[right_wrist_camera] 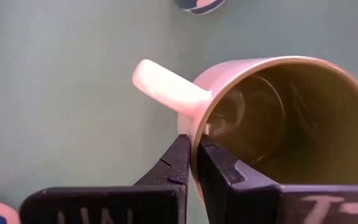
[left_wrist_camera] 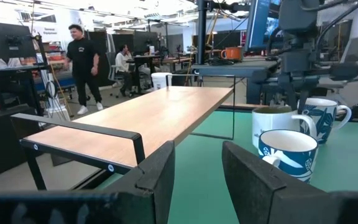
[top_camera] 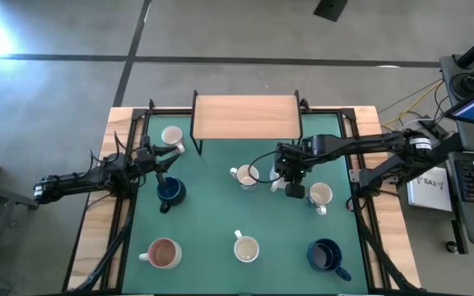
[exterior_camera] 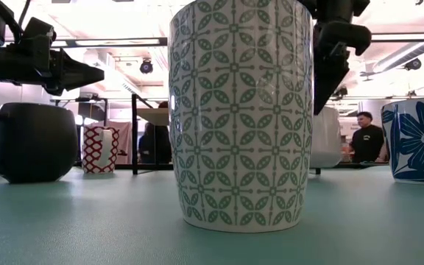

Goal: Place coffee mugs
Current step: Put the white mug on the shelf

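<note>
no readable text, white marks on right claw (right_wrist_camera: 191, 163) cut off

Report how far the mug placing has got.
Nothing looks done: the wooden shelf is bare. In hand: the right gripper is shut on the rim of an olive-lined mug. The left gripper hangs open above a dark blue mug. Left: mugs dot the green mat.

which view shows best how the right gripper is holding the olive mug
The right wrist view: the right gripper is shut on the rim of the olive-green mug, beside its handle. The high view shows only the gripper from above, covering the mug. The low and left wrist views don't show the grip clearly.
</note>
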You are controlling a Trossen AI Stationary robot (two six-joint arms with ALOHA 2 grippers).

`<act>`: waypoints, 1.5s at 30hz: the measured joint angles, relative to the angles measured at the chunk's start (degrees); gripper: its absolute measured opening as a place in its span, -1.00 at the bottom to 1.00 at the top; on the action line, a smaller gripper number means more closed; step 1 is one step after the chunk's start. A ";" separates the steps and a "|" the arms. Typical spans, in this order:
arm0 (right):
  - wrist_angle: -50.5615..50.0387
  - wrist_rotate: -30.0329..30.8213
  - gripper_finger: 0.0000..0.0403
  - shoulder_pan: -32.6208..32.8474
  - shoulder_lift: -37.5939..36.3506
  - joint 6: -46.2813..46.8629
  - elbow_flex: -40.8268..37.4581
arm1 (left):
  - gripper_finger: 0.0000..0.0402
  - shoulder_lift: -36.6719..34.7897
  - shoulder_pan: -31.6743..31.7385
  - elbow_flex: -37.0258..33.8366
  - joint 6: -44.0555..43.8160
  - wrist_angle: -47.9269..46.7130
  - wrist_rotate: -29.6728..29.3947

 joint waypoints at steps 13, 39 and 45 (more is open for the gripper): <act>-0.36 -0.02 -0.93 0.04 6.13 -6.40 0.83 | -0.42 0.02 -0.01 0.01 0.00 0.01 0.02; 1.06 -0.45 -0.39 -0.15 6.26 33.35 6.99 | -0.42 0.02 -0.01 -0.01 0.00 0.03 0.02; 1.44 5.42 -0.41 -0.17 6.48 42.47 5.78 | -0.42 0.02 0.00 0.01 0.01 0.01 0.02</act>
